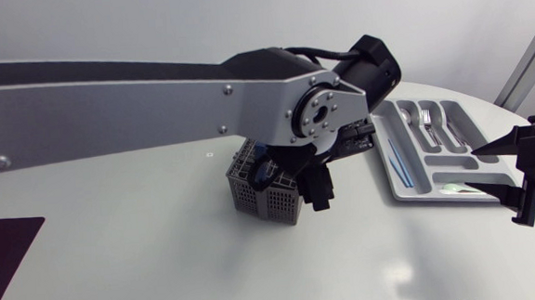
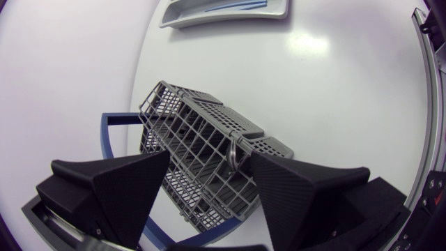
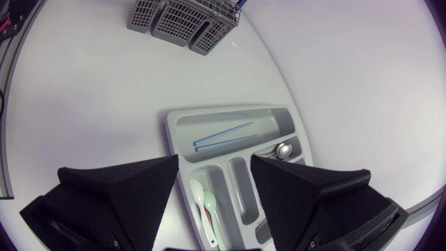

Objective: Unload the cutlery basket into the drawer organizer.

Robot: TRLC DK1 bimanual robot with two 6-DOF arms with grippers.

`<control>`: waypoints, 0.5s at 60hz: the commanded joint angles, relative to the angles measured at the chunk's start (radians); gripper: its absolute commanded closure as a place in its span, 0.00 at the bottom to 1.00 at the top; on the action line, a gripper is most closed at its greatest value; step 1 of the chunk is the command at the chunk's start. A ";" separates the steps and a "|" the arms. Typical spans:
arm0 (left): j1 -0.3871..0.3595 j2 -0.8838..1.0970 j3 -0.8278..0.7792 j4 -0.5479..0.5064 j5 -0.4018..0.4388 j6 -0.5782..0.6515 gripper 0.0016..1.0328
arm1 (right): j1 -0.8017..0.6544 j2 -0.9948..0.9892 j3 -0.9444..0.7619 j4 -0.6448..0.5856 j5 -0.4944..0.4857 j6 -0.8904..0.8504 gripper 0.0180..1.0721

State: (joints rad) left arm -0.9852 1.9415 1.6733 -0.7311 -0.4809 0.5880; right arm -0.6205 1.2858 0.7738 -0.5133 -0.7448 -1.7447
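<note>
Left claw (image 2: 210, 159) wide open, empty, hovered directly above basket (image 2: 195, 129), centre; basket lay askew to finger line. Right claw (image 3: 214, 164) open, empty, over organizer (image 3: 223, 111) at right. Left claw nearer basket.

basket (image 2: 202, 139): grey plastic grid, matt | organizer (image 3: 209, 120): smooth plastic | forks (image 1: 426, 120): shiny metal | table (image 1: 162, 259): glossy

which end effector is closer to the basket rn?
Left. The left end effector hangs open right above the basket; the right end effector is off over the organizer, with the basket well ahead of it.
</note>
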 commanded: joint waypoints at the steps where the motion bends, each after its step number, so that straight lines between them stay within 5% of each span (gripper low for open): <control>1: -0.007 0.042 -0.012 0.001 -0.019 0.007 0.10 | 0.011 -0.025 -0.041 -0.016 -0.016 0.022 0.28; 10: -0.007 0.060 0.005 -0.002 -0.021 0.001 0.17 | 0.015 -0.059 -0.076 -0.025 -0.019 0.024 0.28; 30: -0.004 0.071 0.032 -0.004 -0.022 -0.017 0.66 | 0.019 -0.134 -0.123 -0.045 -0.027 0.028 0.28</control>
State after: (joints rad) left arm -0.9852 1.9911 1.6772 -0.7319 -0.4885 0.5835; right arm -0.6094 1.1690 0.6830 -0.5434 -0.7609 -1.7271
